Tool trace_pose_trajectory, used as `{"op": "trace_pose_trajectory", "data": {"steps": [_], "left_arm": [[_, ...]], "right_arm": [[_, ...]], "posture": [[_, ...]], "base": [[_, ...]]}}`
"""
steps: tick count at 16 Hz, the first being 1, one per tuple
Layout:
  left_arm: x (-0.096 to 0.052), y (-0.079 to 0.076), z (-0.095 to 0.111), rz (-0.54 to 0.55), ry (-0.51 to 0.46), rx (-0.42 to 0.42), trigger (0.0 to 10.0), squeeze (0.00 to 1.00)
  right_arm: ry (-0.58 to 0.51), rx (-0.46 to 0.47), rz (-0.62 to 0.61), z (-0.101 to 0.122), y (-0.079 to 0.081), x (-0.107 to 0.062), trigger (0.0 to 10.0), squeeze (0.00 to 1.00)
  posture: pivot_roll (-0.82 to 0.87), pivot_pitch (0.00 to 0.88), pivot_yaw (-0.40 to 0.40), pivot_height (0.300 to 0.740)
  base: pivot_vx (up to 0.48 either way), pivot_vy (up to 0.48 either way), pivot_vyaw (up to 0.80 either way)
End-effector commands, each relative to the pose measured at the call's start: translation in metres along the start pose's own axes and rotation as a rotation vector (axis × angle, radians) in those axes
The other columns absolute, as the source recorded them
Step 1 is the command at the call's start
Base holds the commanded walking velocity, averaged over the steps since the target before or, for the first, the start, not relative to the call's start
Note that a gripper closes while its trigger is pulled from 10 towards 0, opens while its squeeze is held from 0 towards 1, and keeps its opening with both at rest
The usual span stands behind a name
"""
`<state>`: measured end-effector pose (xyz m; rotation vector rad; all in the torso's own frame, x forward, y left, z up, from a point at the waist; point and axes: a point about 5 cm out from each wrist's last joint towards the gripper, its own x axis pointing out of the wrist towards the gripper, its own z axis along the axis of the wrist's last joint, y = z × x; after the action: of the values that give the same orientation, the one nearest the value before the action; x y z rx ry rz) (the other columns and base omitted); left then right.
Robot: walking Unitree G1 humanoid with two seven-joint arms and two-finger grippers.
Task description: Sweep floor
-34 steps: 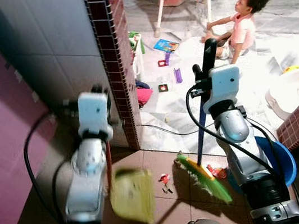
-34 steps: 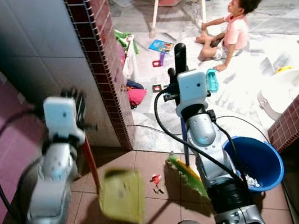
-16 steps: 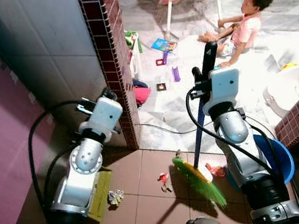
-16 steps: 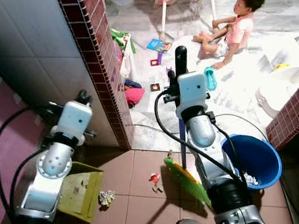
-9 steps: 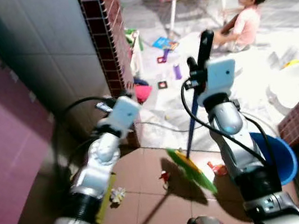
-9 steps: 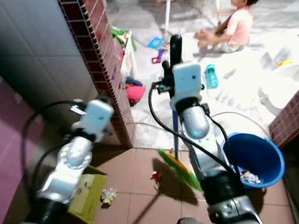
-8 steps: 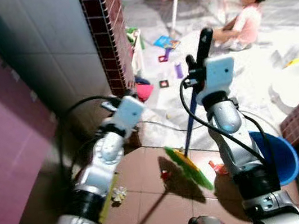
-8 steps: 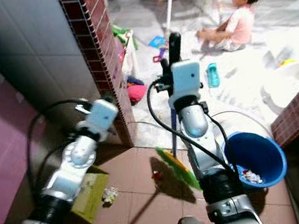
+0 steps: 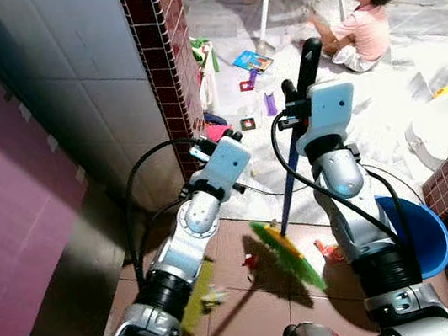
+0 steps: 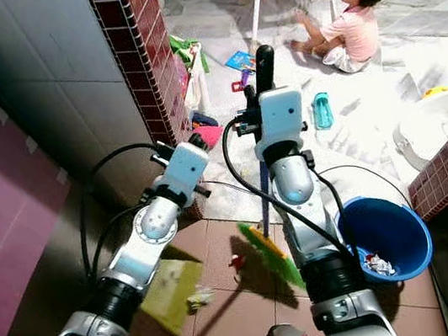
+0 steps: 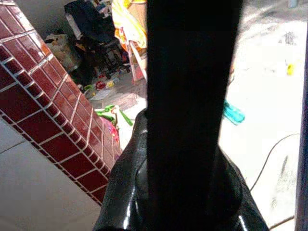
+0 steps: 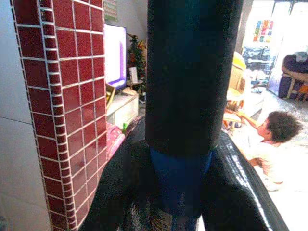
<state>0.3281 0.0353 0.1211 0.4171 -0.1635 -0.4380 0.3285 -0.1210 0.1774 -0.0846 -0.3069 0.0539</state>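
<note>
Broom gripped by right gripper; no legible writing.

The floor is of matt terracotta tiles, and the pillar at 12 o'clock is of small glossy dark red tiles with pale joints. The broom has green plastic bristles and a smooth blue handle with a black matt grip, and the dustpan at 8 o'clock looks like matt yellow-green plastic. The bucket at 4 o'clock is of glossy blue plastic, and both arms have a smooth silver shell which shines.
</note>
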Motion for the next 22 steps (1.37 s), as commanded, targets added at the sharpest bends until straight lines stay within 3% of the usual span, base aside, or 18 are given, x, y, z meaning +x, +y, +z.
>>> {"op": "trace_pose_trajectory", "data": {"steps": [1,6,9,11,14,16,19,22], "left_arm": [[0.005,0.010,0.012,0.051,-0.057,0.006,10.0,0.00],[-0.004,0.064,0.021,0.289,-0.086,-0.029,10.0,0.00],[-0.020,0.079,0.010,0.323,-0.019,-0.006,10.0,0.00],[-0.035,0.072,-0.011,0.305,0.070,-0.057,10.0,0.00],[-0.042,0.057,-0.026,0.297,0.131,-0.177,10.0,0.00],[-0.036,0.053,-0.030,0.338,0.157,-0.279,10.0,0.00],[-0.027,0.042,-0.026,0.324,0.141,-0.293,10.0,0.00],[-0.024,0.031,-0.029,0.309,0.162,-0.331,10.0,0.00]], "right_arm": [[-0.066,-0.037,-0.014,0.012,-0.005,0.006,10.0,0.00],[-0.055,-0.105,-0.012,0.009,-0.010,0.006,10.0,0.00],[-0.025,-0.119,0.001,0.003,-0.010,0.002,10.0,0.00],[0.026,-0.118,0.003,-0.007,-0.011,-0.005,10.0,0.00],[0.107,-0.064,-0.010,-0.020,-0.008,-0.008,10.0,0.00],[0.172,-0.022,-0.038,-0.028,-0.009,-0.006,10.0,0.00],[0.225,0.048,-0.101,-0.034,-0.014,-0.005,10.0,0.00],[0.282,0.122,-0.125,-0.040,-0.008,-0.005,10.0,0.00]], "posture": [[-0.11,0.076,0.028,0.740],[-0.09,0.073,0.018,0.740],[-0.09,0.071,0.016,0.740],[-0.08,0.069,0.014,0.740],[-0.08,0.070,0.013,0.740],[-0.09,0.072,0.016,0.740],[-0.09,0.073,0.024,0.740],[-0.10,0.074,0.026,0.740]], "base": [[0.000,0.000,0.00],[0.000,0.000,0.00],[0.000,0.000,0.00],[0.000,0.000,0.00],[0.000,0.000,0.00],[0.000,0.000,0.00],[0.000,0.000,0.00],[0.000,0.000,0.00]]}}
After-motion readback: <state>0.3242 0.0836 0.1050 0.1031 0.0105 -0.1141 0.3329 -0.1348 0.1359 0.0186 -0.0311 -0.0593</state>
